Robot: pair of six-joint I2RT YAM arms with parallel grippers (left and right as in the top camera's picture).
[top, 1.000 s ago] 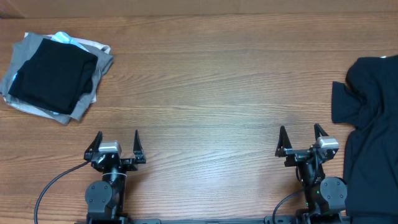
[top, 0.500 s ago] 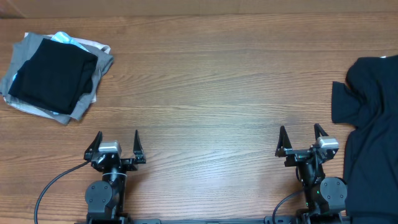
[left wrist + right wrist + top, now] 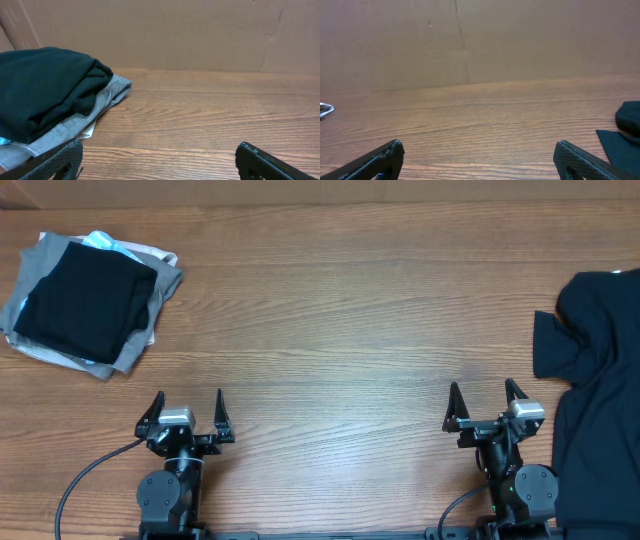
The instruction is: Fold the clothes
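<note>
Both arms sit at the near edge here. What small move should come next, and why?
Probably the right gripper should reach toward the rumpled black T-shirt at the right edge of the table, to drag it to the middle. It and the left gripper stand open and empty, the shirt runs partly out of frame, and the far-left pile already looks folded.

- A brown wood-grain table (image 3: 340,310) spans the whole scene.
- Far left: a pile of folded clothes (image 3: 85,300), grey fabric at the bottom, black on top.
- Right edge: a loose black short-sleeved T-shirt (image 3: 600,370), partly out of view.
</note>
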